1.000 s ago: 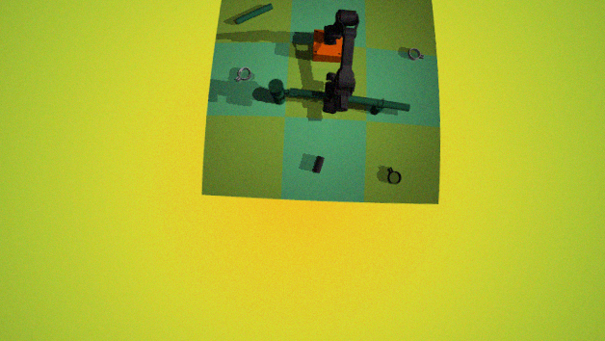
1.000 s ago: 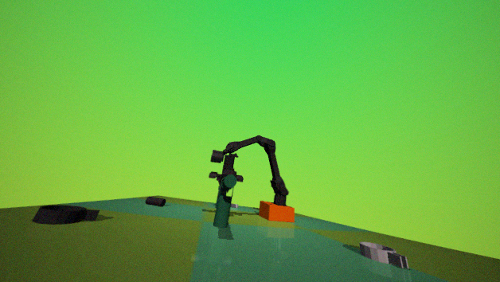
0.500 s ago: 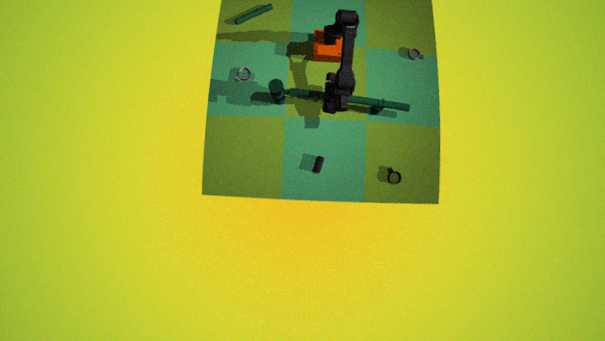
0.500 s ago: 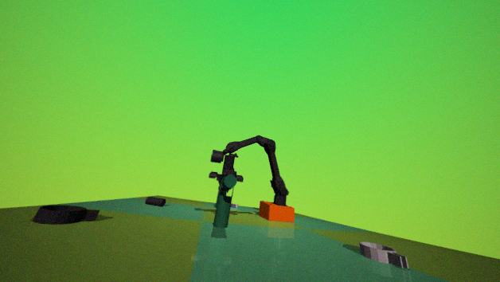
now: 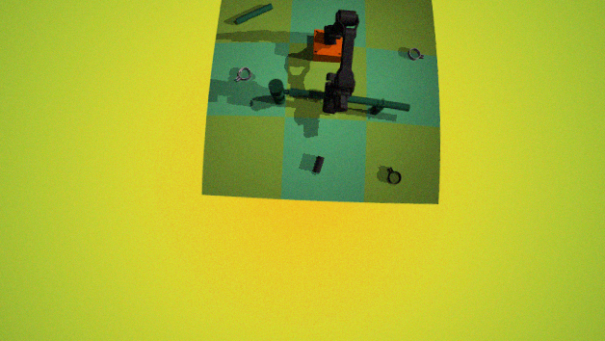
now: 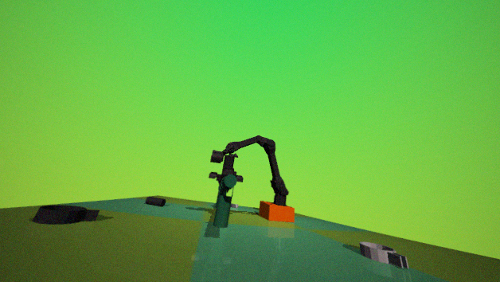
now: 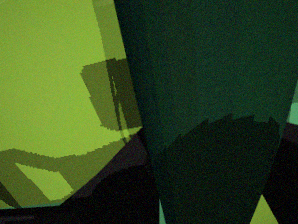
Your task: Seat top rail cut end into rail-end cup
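Observation:
The dark green rail (image 5: 397, 105) (image 6: 228, 182) (image 7: 210, 60) runs left to right, raised, through the loop cap (image 5: 381, 102) on the line post (image 6: 222, 211). Its left end is close beside the big post (image 5: 276, 90) in the top view. The cup and brace band there are too small and dark to tell apart, so how deep the rail sits cannot be told. My gripper (image 5: 335, 100) (image 6: 227, 175) (image 7: 192, 129) points down over the rail's middle, shut on it; dark fingers show on both sides in the wrist view. The big post cannot be made out in the exterior view.
The orange base block (image 5: 328, 47) (image 6: 277, 212) is behind the rail. A loose green bar (image 5: 253, 13) lies back left. Silver rings (image 5: 244, 73) lie left and right (image 5: 414, 54) (image 6: 378, 252). A black ring (image 5: 394, 176) (image 6: 60, 215) and a black cylinder (image 5: 318, 165) (image 6: 155, 201) lie in front.

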Robot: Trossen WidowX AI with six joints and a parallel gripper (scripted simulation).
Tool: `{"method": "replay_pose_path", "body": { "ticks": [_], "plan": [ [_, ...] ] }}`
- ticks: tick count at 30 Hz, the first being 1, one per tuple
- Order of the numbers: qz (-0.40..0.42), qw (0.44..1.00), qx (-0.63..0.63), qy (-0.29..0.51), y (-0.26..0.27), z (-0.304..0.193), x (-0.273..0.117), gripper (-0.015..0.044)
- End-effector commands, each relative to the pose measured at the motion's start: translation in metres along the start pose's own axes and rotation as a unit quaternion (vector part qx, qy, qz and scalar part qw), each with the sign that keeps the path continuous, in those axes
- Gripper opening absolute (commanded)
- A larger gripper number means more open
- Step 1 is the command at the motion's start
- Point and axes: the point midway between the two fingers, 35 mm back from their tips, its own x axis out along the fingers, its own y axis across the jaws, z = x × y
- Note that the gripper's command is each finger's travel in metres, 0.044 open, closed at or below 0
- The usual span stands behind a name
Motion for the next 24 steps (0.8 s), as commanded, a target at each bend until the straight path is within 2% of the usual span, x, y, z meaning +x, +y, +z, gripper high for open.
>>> {"method": "replay_pose_path", "body": {
  "ticks": [1,24],
  "plan": [
    [-0.002,1.000,-0.003,0.003,-0.0017,-0.0025,-0.0008,0.0000],
    [-0.003,1.000,-0.005,0.004,-0.0038,-0.0050,-0.0021,0.0000]
  ]
}}
